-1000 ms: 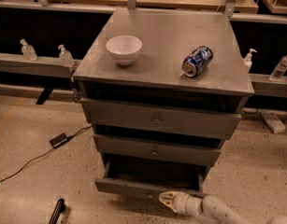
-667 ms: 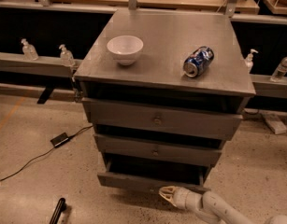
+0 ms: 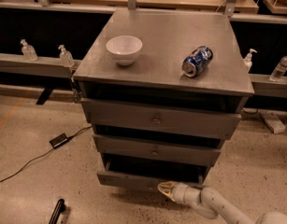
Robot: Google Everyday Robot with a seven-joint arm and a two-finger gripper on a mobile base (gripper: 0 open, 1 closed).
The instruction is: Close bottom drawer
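Bottom drawer (image 3: pixel 129 178): lowest plain grey front of the 3-drawer grey metal cabinet (image 3: pixel 166 41).

Camera view:
- Position: partly pulled out, directly ahead of the gripper and seemingly touching it.
- Gripper (image 3: pixel 166 189): cream-tipped, set low against the front, probably to push it in. Jaws together.
- Orientation: the drawer's long axis runs roughly along the gripper, and the front faces it.

On my grey bench (image 3: pixel 166 36) a white bowl (image 3: pixel 124 49) stands upright toward the left edge, and a blue can (image 3: pixel 197 61) (lying on its side) rests nearer the right edge, the two well apart. My claw (image 3: pixel 164 189) hangs low by the floor (image 3: pixel 31 185), beneath the bench's front edge, right of middle.
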